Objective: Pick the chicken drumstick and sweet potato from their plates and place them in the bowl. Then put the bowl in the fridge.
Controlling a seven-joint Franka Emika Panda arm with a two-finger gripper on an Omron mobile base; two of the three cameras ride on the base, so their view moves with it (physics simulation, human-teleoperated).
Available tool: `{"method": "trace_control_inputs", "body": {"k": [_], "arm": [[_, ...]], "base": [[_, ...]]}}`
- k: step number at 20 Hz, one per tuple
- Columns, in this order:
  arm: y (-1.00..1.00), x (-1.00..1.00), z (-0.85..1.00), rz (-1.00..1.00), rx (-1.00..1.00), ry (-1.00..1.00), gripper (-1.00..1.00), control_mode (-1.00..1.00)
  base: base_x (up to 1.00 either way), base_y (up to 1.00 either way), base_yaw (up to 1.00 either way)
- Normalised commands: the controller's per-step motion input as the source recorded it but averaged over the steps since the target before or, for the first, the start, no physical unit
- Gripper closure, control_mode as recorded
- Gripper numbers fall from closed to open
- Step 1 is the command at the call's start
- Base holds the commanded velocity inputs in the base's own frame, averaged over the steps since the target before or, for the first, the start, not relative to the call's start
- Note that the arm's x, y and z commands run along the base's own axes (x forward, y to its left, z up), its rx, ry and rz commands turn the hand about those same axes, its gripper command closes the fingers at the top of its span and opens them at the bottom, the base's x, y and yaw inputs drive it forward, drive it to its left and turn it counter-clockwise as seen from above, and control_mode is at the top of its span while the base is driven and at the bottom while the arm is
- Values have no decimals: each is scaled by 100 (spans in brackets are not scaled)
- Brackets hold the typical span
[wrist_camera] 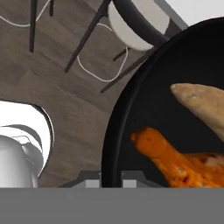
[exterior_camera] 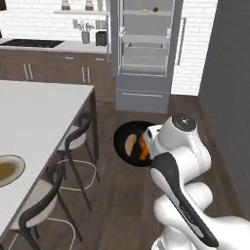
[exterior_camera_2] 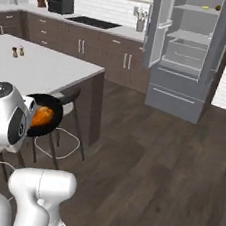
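I have the fridge (exterior_camera: pixel 144 53) straight ahead across the wood floor (exterior_camera_2: pixel 154 156), doors swung open, pale shelves and drawers exposed, two small items on the top shelf. The island counter (exterior_camera: pixel 34 122) runs along my left with stools (exterior_camera: pixel 73 146) tucked under its near edge; one pale grey plate (exterior_camera: pixel 9 170) with a brownish centre sits at the counter's near left edge, nothing on it. The bowl (exterior_camera: pixel 122 139) is off the counter, carried out over the floor at the end of my arm, between island and fridge. Inside it: sweet potato (exterior_camera: pixel 130 144) and chicken drumstick (exterior_camera: pixel 143 148) lying side by side, touching or nearly so. In the hand view the gripper (wrist_camera: pixel 109 181) is pinched on the bowl's rim, one fingertip either side of the wall, so it's grasping the bowl. Key relation as I judge it: fridge lies forward of the claw, well apart, open shelves facing me; base needs to close that gap, bowl kept level.
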Motion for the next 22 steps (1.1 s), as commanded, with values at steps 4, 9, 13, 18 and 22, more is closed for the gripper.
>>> {"method": "trace_control_inputs", "body": {"k": [4, 9, 13, 18, 22], "arm": [[0, 0, 0, 0, 0, 0, 100, 100], [0, 0, 0, 0, 0, 0, 100, 100], [0, 0, 0, 0, 0, 0, 100, 100], [0, 0, 0, 0, 0, 0, 100, 100], [0, 0, 0, 0, 0, 0, 100, 100]], "base": [[76, -2, -61], [100, 0, -44], [100, 0, -16], [100, 7, 0], [100, 30, 0]]}}
